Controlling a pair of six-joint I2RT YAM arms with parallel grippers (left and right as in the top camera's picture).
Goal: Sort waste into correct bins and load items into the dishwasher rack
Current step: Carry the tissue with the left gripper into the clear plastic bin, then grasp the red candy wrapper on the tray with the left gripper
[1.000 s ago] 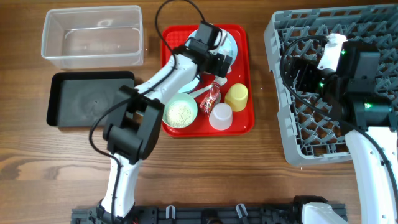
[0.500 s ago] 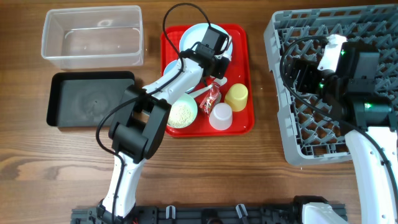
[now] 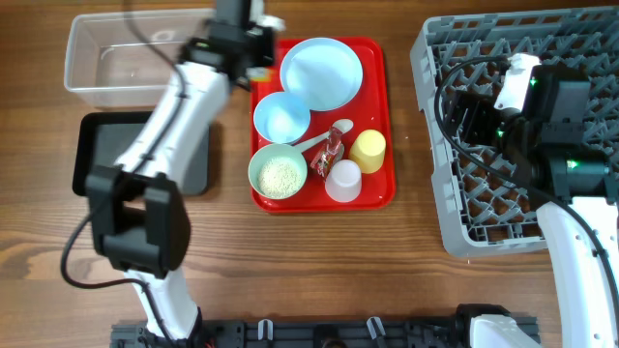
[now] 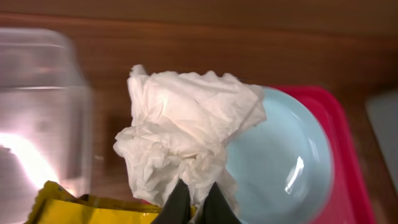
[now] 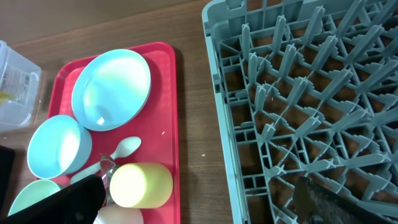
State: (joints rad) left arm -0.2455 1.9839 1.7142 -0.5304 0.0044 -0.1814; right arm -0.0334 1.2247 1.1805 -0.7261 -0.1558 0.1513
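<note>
One tissue pinched, one gripper spread wide

At the right of the overhead frame stands the grey dishwasher rack (image 3: 484,208). The right gripper (image 5: 199,190) hangs over it with its jaws wide apart. At upper left sits the clear tub (image 3: 106,68). A sticker (image 5: 12,78) on its wall shows in the right wrist view, the print too small to read. Below the tub lies the black tray (image 3: 97,164). The red serving tray (image 3: 382,188) at centre carries:

- the pale blue plate (image 3: 321,72)
- the blue bowl (image 3: 281,116)
- the green bowl (image 3: 257,164) of white grains (image 3: 280,176)
- the yellow cup (image 3: 368,150)
- the white cup (image 3: 342,181)
- the spoon (image 3: 311,143)
- the red wrapper (image 3: 332,150)

Between tub and plate, the left gripper (image 4: 194,202) has its jaws closed narrowly on the crumpled white tissue (image 4: 186,124). A yellow wrapper (image 4: 87,211) shows just beside them; I cannot tell whether it is gripped.
</note>
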